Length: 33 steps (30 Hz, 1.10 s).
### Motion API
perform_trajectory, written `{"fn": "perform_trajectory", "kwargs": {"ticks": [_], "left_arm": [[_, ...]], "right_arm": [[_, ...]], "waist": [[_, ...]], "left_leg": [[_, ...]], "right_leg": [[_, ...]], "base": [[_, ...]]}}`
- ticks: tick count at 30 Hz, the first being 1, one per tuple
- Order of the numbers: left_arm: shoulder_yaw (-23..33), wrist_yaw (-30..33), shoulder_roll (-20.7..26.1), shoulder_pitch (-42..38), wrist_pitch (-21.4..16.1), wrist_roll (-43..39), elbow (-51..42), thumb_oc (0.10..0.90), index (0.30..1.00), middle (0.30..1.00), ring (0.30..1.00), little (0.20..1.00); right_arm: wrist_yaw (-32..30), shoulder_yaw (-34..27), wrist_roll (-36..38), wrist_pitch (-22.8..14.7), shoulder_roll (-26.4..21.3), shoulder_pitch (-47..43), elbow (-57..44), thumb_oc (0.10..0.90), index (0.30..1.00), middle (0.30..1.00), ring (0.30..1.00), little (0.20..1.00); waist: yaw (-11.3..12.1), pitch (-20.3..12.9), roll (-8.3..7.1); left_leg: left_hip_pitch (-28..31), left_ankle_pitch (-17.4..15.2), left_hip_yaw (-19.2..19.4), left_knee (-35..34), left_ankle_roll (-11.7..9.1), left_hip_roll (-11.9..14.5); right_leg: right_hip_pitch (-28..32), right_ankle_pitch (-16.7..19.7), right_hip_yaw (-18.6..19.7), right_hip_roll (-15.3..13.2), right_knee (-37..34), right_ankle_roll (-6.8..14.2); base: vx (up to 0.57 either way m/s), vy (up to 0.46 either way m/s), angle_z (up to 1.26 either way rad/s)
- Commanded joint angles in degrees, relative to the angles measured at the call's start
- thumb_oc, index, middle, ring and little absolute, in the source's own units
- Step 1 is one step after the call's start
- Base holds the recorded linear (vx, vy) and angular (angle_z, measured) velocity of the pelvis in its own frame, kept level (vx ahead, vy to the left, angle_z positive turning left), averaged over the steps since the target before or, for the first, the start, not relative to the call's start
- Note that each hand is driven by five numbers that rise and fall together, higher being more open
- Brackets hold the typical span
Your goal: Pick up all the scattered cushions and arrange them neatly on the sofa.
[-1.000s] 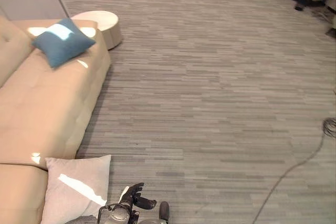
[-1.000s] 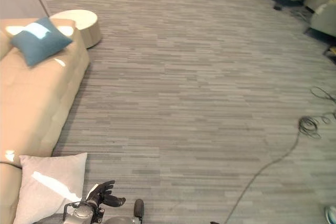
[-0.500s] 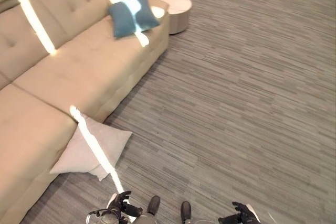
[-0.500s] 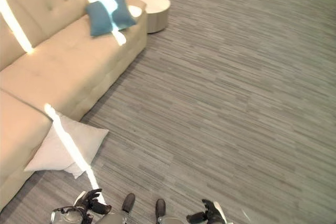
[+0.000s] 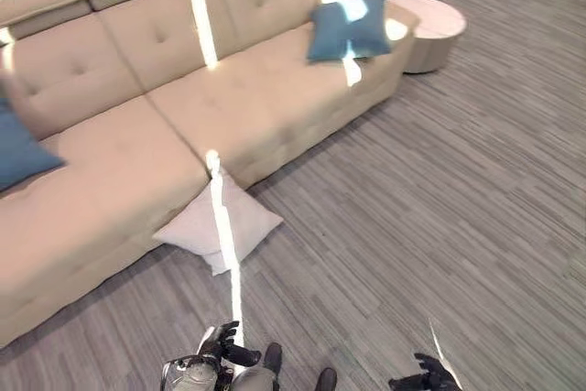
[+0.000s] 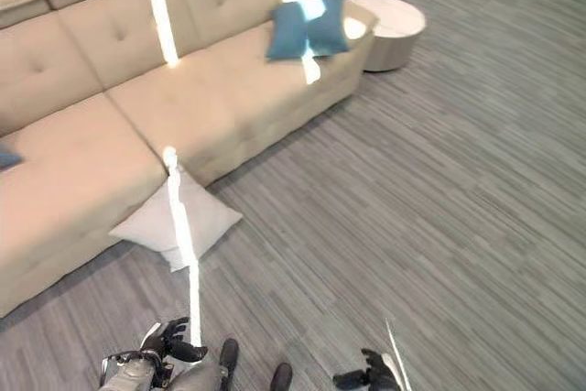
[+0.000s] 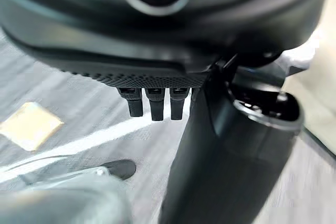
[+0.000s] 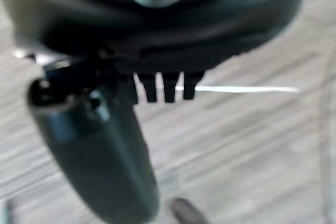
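While both my left hand [image 5: 222, 347] and right hand [image 5: 423, 378] hang relaxed and empty, one white cushion [image 5: 218, 223] lies on the floor against the sofa's [image 5: 265, 98] front edge; two blue cushions [image 5: 348, 30] already sit on the seat.

grey striped carpet [image 5: 439, 190], round white side table [image 5: 430, 29], sunlight streaks.

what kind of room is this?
Probably a lounge or office lobby: a long tan tufted sofa with a blue cushion on its seat, a round white side table at its end, grey striped carpet.
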Motion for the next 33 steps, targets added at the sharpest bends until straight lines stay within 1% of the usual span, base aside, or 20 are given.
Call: {"fn": "perform_trajectory", "kwargs": {"ticks": [1, 3, 6, 9, 10, 11, 13, 14, 15, 17, 19, 20, 22, 24, 25, 27, 28, 29, 31, 33], "left_arm": [[1.1, 0.77, -0.09, 2.07, -0.89, -0.73, 0.5, 0.8, 0.9, 0.9, 0.9, 0.9], [1.4, 0.65, 0.03, 2.49, -0.73, -0.5, 0.87, 0.8, 0.9, 0.9, 0.9, 0.9], [2.35, 0.36, 0.88, 3.26, -0.81, -0.88, 0.79, 0.8, 0.9, 0.9, 0.9, 0.9], [2.92, 0.17, 1.29, 3.38, -0.64, -0.78, 0.69, 0.8, 0.9, 0.9, 0.9, 0.9], [2.9, 0.22, 1.85, 3.44, -0.69, -0.66, 0.26, 0.8, 0.9, 0.9, 0.9, 0.9], [2.86, 0.19, 2.07, 3.39, -0.72, -0.48, 0.23, 0.8, 0.9, 0.9, 0.9, 0.9], [2.89, 0.21, 2.27, 3.37, -0.87, -0.61, 0.26, 0.8, 0.9, 0.9, 0.9, 0.9], [2.83, 0.3, 2.48, 3.56, -1.11, -0.95, 0.04, 0.8, 0.9, 0.9, 0.9, 0.9], [2.81, 0.32, 2.49, 3.58, -1.19, -1.13, -0.09, 0.8, 0.9, 0.9, 0.9, 0.9], [2.98, 0.24, 2.42, 3.55, -1.3, -0.91, 0.19, 0.8, 0.9, 0.9, 0.9, 0.9], [3.17, 0.72, 2.19, 3.23, -1.62, -0.82, 1.09, 0.8, 0.9, 0.9, 0.9, 0.9], [3.18, 0.72, 2.17, 3.23, -1.64, -0.82, 1.1, 0.8, 0.9, 0.9, 0.9, 0.9], [3.02, 0.95, 2.1, 3.15, -1.74, -0.37, 1.56, 0.8, 0.9, 0.9, 0.9, 0.9], [3.0, 0.79, 1.76, 3.08, -1.96, 0.73, 2.41, 0.8, 0.9, 0.9, 0.9, 0.9], [3.14, 0.74, 1.36, 3.35, -1.88, 0.69, 2.82, 0.8, 0.9, 0.9, 0.9, 0.9], [3.23, 0.49, 1.06, 3.25, -1.46, 0.71, 3.21, 0.8, 0.9, 0.9, 0.9, 0.9], [3.23, 0.49, 1.05, 3.25, -1.46, 0.71, 3.21, 0.8, 0.9, 0.9, 0.9, 0.9], [3.04, 0.51, 1.07, 2.93, -1.29, 0.49, 2.98, 0.8, 0.9, 0.9, 0.9, 0.9], [2.87, 0.51, 1.06, 2.57, -1.23, 0.26, 2.38, 0.8, 0.9, 0.9, 0.9, 0.9], [2.51, 0.54, 1.04, 2.55, -1.24, 0.17, 1.64, 0.8, 0.9, 0.9, 0.9, 0.9]], "right_arm": [[-1.08, -2.04, 2.26, -0.26, -2.18, 2.35, 0.4, 0.8, 0.9, 0.9, 0.9, 0.9], [-0.96, -2.07, 2.08, -0.24, -2.07, 2.31, 0.67, 0.8, 0.9, 0.9, 0.9, 0.9], [-0.47, -1.65, 1.21, -0.18, -1.59, 1.77, 0.69, 0.8, 0.9, 0.9, 0.9, 0.9], [-0.12, -1.69, 0.51, -0.07, -1.59, 1.23, 0.9, 0.8, 0.9, 0.9, 0.9, 0.9], [0.19, -1.35, 0.23, -0.03, -1.44, 0.92, 0.6, 0.8, 0.9, 0.9, 0.9, 0.9], [0.23, -1.18, 0.16, -0.04, -1.45, 0.65, 0.5, 0.8, 0.9, 0.9, 0.9, 0.9], [0.25, -1.09, 0.17, -0.21, -1.45, 0.55, 0.35, 0.8, 0.9, 0.9, 0.9, 0.9], [0.39, -0.68, 0.02, -0.28, -1.4, 0.2, 0.29, 0.8, 0.9, 0.9, 0.9, 0.9], [0.48, -0.4, -0.06, -0.22, -1.35, 0.19, 0.39, 0.8, 0.9, 0.9, 0.9, 0.9], [0.48, 0.04, -0.41, -0.21, -1.47, -0.18, 0.52, 0.8, 0.9, 0.9, 0.9, 0.9], [0.59, 0.82, -1.15, 0.11, -1.51, -0.76, 0.6, 0.8, 0.9, 0.9, 0.9, 0.9], [0.58, 0.83, -1.15, 0.11, -1.52, -0.76, 0.61, 0.8, 0.9, 0.9, 0.9, 0.9], [0.61, 0.89, -1.52, 0.39, -1.58, -0.72, 0.83, 0.8, 0.9, 0.9, 0.9, 0.9], [0.71, 0.61, -1.38, 0.1, -1.68, -0.01, 1.19, 0.8, 0.9, 0.9, 0.9, 0.9], [0.86, 0.37, -0.78, -0.3, -1.55, 0.5, 1.4, 0.8, 0.9, 0.9, 0.9, 0.9], [1.05, 0.05, 0.13, -0.36, -1.49, 0.34, 1.6, 0.8, 0.9, 0.9, 0.9, 0.9], [1.05, 0.05, 0.13, -0.36, -1.49, 0.34, 1.6, 0.8, 0.9, 0.9, 0.9, 0.9], [1.06, -0.03, 0.58, -0.22, -1.55, 0.25, 1.58, 0.8, 0.9, 0.9, 0.9, 0.9], [1.01, -0.35, 1.29, -0.19, -1.67, 0.42, 1.31, 0.8, 0.9, 0.9, 0.9, 0.9], [1.02, -0.8, 2.13, -0.17, -1.75, 1.04, 1.24, 0.8, 0.9, 0.9, 0.9, 0.9]], "waist": [[0.56, -1.46, -0.06], [0.61, -1.85, -0.1], [1.93, -2.42, -0.52], [2.7, -2.63, -0.39], [2.67, -2.28, 0.16], [2.47, -1.95, 0.39], [2.34, -1.78, 0.59], [1.73, -1.72, 1.17], [1.5, -1.53, 1.22], [1.17, -1.53, 1.08], [0.29, -1.01, 0.42], [0.27, -0.94, 0.52], [-0.57, -0.7, 0.11], [-1.18, -0.75, -0.46], [-1.48, -1.35, -0.58], [-2.12, -1.54, -0.46], [-2.13, -1.54, -0.45], [-2.13, -0.58, -0.57], [-2.29, 0.22, -0.69], [-2.4, 0.42, -0.78]], "left_leg": [[-0.59, -2.91, 0.73, -2.24, 0.12, 1.15], [-0.12, -2.95, 0.36, -2.56, 0.25, 1.02], [1.48, -4.56, -0.68, -2.31, 1.45, -0.37], [3.08, -5.92, -1.08, -2.62, 2.6, -1.31], [4.83, -6.33, -2.07, -3.43, 3.51, -1.8], [5.5, -6.49, -2.65, -3.7, 3.96, -2.06], [6.11, -6.7, -3.05, -4.06, 4.25, -2.26], [8.01, -6.65, -4.71, -5.4, 4.38, -2.24], [8.95, -6.76, -5.49, -5.8, 4.3, -2.46], [10.18, -6.87, -6.47, -7.01, 3.97, -2.65], [12.03, -7.43, -7.95, -7.9, 3.48, -3.35], [12.18, -7.52, -7.99, -7.92, 3.45, -3.25], [13.34, -7.82, -9.77, -8.28, 3.19, -3.88], [14.58, -9.26, -11.93, -7.76, 2.54, -4.64], [14.71, -10.16, -12.54, -6.5, 1.73, -4.23], [12.54, -10.5, -10.54, -0.66, -0.43, -1.95], [12.52, -10.51, -10.54, -0.64, -0.43, -1.95], [9.22, -8.78, -9.45, 5.78, -1.2, -1.13], [5.54, -7.25, -6.95, 11.5, -1.3, 0.0], [3.19, -7.04, -3.58, 12.67, -0.71, 1.79]], "right_leg": [[0.91, -1.99, 2.09, -2.79, 3.65, 8.55], [1.32, -2.5, 1.58, -3.06, 4.18, 8.68], [1.95, -3.98, 1.95, -4.73, 8.62, 8.99], [1.19, -3.84, 1.71, -6.52, 13.45, 9.93], [-0.93, -2.92, 2.33, -7.69, 19.86, 9.91], [-2.2, -1.95, 3.03, -8.06, 22.69, 10.08], [-3.31, -1.05, 3.67, -8.3, 24.6, 10.6], [-6.16, -0.89, 6.48, -6.78, 25.87, 10.02], [-6.94, -1.57, 7.88, -5.86, 24.73, 9.82], [-7.94, -0.62, 8.66, -5.55, 19.94, 10.2], [-10.78, 2.86, 9.47, -5.37, 12.52, 11.46], [-10.58, 2.87, 9.41, -5.26, 12.41, 11.45], [-12.26, 4.09, 11.86, -3.77, 10.72, 12.06], [-10.95, 4.57, 13.94, -2.63, 8.66, 11.88], [-9.69, 4.2, 14.23, -2.09, 8.22, 11.06], [-7.46, 2.11, 12.03, -1.77, 8.55, 9.43], [-7.47, 2.1, 12.02, -1.77, 8.55, 9.43], [-6.44, 0.98, 11.56, -1.84, 8.94, 8.28], [-5.3, -0.17, 10.71, -1.82, 8.87, 7.13], [-3.8, -1.15, 9.35, -1.92, 8.26, 6.74]], "base": [[0.17, 0.061, 0.91], [0.21, 0.121, 0.49], [0.23, 0.195, -0.04], [0.13, 0.151, 0.09], [0.2, 0.237, 0.12], [0.17, 0.204, 0.19], [0.11, 0.086, 0.25], [0.17, 0.055, 0.31], [0.24, 0.042, 0.3], [0.19, -0.032, 0.32], [0.22, -0.07, 0.39], [0.21, -0.071, 0.18], [0.18, -0.067, 0.21], [0.31, -0.19, 0.72], [0.38, -0.317, 1.12], [0.27, -0.281, 0.95], [0.14, -0.196, 0.51], [0.06, -0.127, 0.21], [0.08, -0.125, 0.33], [0.11, -0.069, 0.39]]}}
